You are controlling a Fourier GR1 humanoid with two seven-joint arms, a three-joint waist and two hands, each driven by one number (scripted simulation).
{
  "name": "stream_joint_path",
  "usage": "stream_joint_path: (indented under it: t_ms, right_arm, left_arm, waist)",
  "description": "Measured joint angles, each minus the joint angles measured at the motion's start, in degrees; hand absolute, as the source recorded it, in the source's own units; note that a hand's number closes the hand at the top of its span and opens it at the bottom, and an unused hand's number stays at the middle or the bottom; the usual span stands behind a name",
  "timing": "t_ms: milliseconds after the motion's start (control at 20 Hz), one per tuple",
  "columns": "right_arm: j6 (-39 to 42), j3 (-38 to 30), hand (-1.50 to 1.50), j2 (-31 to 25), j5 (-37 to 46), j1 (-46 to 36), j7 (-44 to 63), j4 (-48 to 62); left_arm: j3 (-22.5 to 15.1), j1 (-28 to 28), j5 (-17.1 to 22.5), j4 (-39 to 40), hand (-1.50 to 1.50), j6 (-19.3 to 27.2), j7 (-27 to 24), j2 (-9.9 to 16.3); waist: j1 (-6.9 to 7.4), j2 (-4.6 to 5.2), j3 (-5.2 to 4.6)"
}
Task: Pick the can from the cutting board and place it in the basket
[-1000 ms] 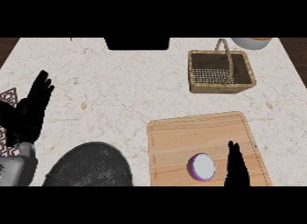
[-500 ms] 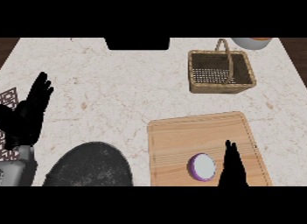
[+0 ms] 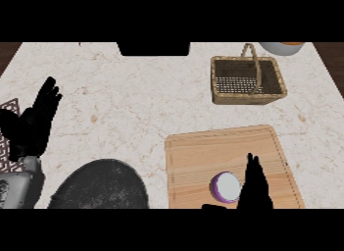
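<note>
A purple-rimmed can with a pale top (image 3: 226, 187) lies on the light wooden cutting board (image 3: 225, 152), near the board's lower edge and a little left of its middle, on a pale marbled stone bench (image 3: 131, 98). The robot's black right hand (image 3: 255, 188) rises from the lower edge of the view just beside the can, on its right; the fingers (image 3: 252, 169) are straight and pressed together, pointing up the board, and it cannot be told whether they touch the can's side. They do not curl round it.

The brown woven wicker basket with an upright arched handle (image 3: 247, 93) stands on the bench beyond the board, toward the far right corner and well apart from the can. Its mesh floor shows through the open top. Behind it, at the bench's far edge, the rim of a pale bowl with an orange band (image 3: 282, 47) shows in part.

The robot's black left hand (image 3: 31, 122) rests at the left side of the view, fingers up and slightly spread, holding nothing, above its grey forearm (image 3: 13, 188). It shows over the edge of a dark latticed mat (image 3: 1, 117). A round dark speckled pan (image 3: 98, 186) lies at the lower edge between the left forearm and the cutting board. A black rectangular object (image 3: 153, 48) sits at the far edge of the bench.
</note>
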Motion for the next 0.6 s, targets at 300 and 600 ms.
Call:
stream_joint_path:
  t_ms: [300, 600]
  right_arm:
    - [-1.28, -1.19, -1.5, -0.12, -2.63, -1.06, -1.82, 3.89]
    - [-1.09, -1.53, 1.5, -0.82, -7.91, -1.87, -6.55, 7.6]
  left_arm:
    - [1.44, 0.18, 0.27, -0.35, 0.0, -1.6, 0.09, 0.04]
    - [1.53, 0.26, -0.9, -1.51, 0.0, -1.04, 1.08, -0.75]
  waist:
    - [0.03, -0.01, -0.01]
    - [0.0, -0.2, -0.17]
